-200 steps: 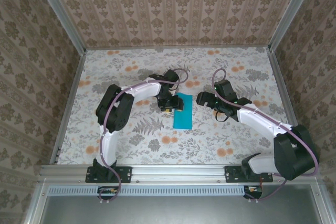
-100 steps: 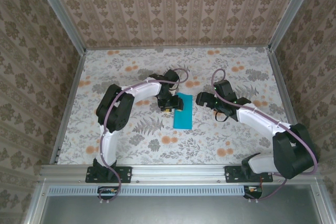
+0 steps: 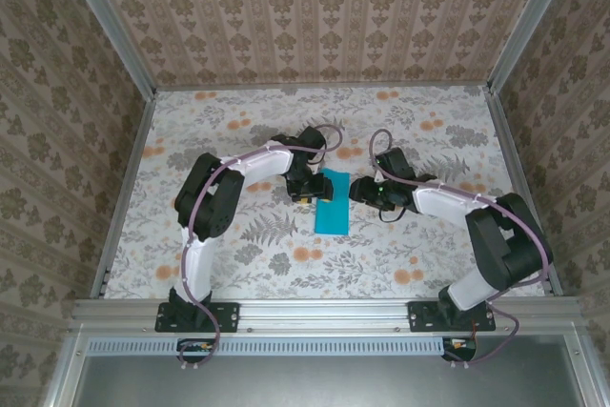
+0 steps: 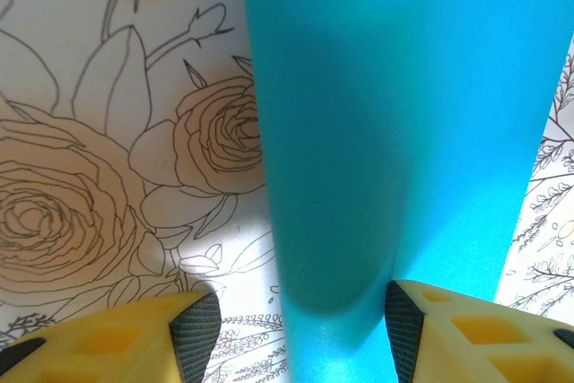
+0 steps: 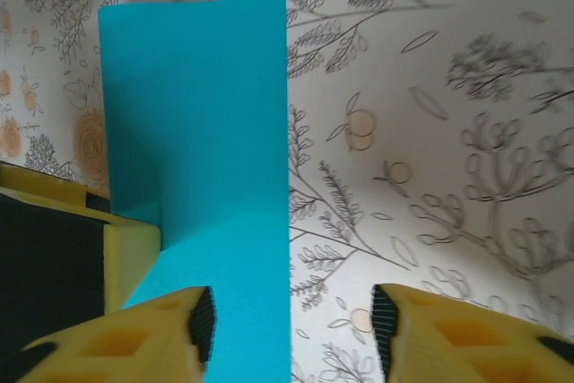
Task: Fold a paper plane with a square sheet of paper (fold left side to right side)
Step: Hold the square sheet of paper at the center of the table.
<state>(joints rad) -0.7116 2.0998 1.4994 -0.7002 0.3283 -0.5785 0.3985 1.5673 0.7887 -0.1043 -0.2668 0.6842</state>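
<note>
Top external, right gripper [image 3: 356, 189] moved leftward, beside paper [image 3: 333, 205]

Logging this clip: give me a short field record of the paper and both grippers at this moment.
paper: thin turquoise-blue paper sheet, folded to a narrow rectangle, lying on the floral-patterned table
fold: left side curves upward, not creased flat
left gripper: jaws apart, straddling the paper's raised left side
right gripper: jaws apart, low over the paper's right edge
plane shape: not yet formed
</note>
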